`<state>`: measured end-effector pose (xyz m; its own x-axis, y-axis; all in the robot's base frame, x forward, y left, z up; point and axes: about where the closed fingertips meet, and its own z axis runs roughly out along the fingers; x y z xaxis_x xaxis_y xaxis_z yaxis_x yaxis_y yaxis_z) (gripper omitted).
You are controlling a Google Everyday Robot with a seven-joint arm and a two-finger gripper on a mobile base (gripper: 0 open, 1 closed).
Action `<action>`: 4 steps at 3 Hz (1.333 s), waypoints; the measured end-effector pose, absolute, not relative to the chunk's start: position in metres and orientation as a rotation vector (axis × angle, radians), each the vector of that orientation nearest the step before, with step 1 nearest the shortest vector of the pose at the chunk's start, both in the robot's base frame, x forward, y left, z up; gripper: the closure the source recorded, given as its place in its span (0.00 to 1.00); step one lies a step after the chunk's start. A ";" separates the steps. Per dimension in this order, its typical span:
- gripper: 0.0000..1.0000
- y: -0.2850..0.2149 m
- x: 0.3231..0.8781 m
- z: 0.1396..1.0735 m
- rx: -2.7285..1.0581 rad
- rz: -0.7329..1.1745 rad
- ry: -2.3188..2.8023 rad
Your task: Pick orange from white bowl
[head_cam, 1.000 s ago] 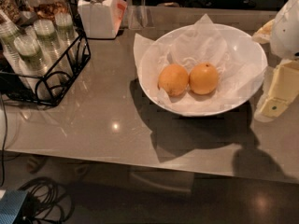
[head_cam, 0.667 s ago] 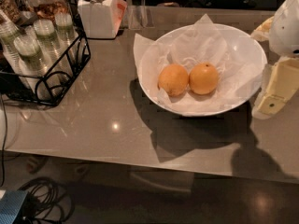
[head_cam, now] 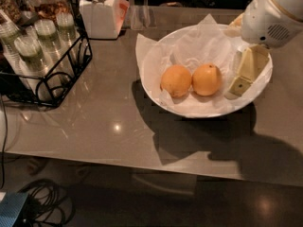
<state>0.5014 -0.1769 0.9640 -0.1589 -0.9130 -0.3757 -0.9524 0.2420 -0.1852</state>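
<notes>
- Orange (head_cam: 207, 79): lying in the white bowl (head_cam: 203, 112) on crinkled paper (head_cam: 203, 46), right against a duller, peach-toned fruit (head_cam: 176, 81) at its 9 o'clock.
- Gripper (head_cam: 241, 79): low over the bowl's rim at the orange's 3 o'clock, near it but apart, nothing seen in it; fully open.
- Risk 1: closing on the wrong one of the 2 fruits, alike in size and packed together.
- Risk 2: a side-on touch rolling the orange toward 9 o'clock, out of the gripper's reach.
- Risk 3: pinching loose paper along with the skin, lifting it and weakening the hold.
- Risk 4: pressing on the rim, then tipping or sliding the bowl across the glossy desk (head_cam: 94, 122).
</notes>
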 end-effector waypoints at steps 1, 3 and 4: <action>0.00 -0.176 0.505 0.961 -1.705 0.144 2.111; 0.00 -0.173 0.519 0.943 -1.662 0.219 2.117; 0.10 -0.173 0.520 0.942 -1.662 0.222 2.117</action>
